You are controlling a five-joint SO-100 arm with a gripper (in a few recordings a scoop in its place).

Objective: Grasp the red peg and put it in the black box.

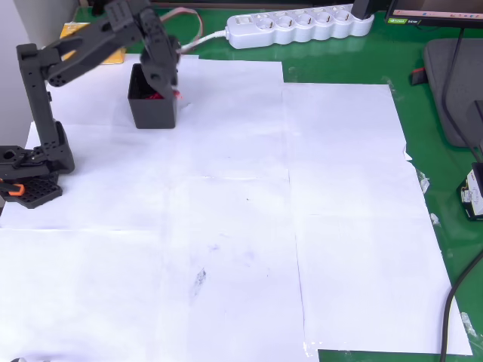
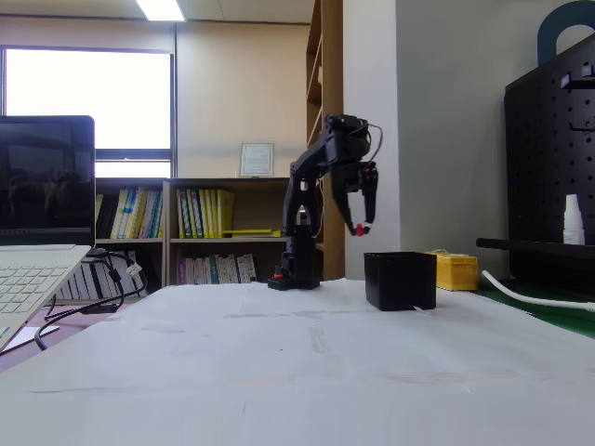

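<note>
Carry step: I've got the gripper (image 2: pixel 358 223) pinching the peg (image 2: pixel 359 229) above the box (image 2: pixel 400 280) near the table's (image 1: pixel 249 226) back-left corner in the overhead view; next I'd centre, lower, release.

Office or lab workroom: bookshelves (image 2: pixel 200 232) behind gripper (image 2: pixel 361 226), laptop (image 2: pixel 42 232) well aside of it, pegboard (image 2: pixel 553 167), power strip (image 1: pixel 300 26), ceiling lights (image 2: pixel 163 9).
</note>
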